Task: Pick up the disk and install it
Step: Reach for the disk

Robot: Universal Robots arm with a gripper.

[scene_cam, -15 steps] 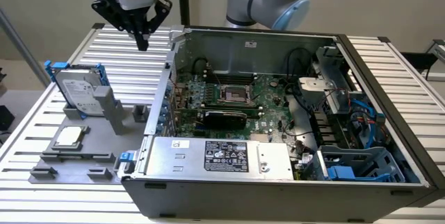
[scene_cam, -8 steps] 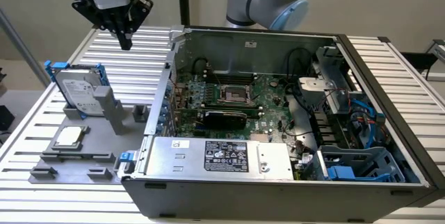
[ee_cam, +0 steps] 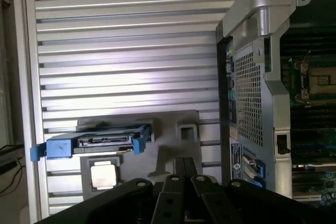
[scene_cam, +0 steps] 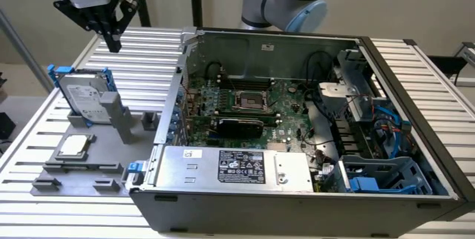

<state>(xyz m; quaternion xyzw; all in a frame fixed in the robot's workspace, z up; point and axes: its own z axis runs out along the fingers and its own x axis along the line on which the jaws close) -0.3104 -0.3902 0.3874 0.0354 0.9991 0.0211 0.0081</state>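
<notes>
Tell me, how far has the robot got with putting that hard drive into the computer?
Nothing looks done yet. The disk stands on edge in its grey holder on the table, outside the open computer case. In hand: the gripper hangs in the air near the disk, closed, holding nothing and not touching it. Left: both the pick-up and the installing.

Bright even light; glare on slatted tabletop (ee_cam: pixel 131 80).
</notes>
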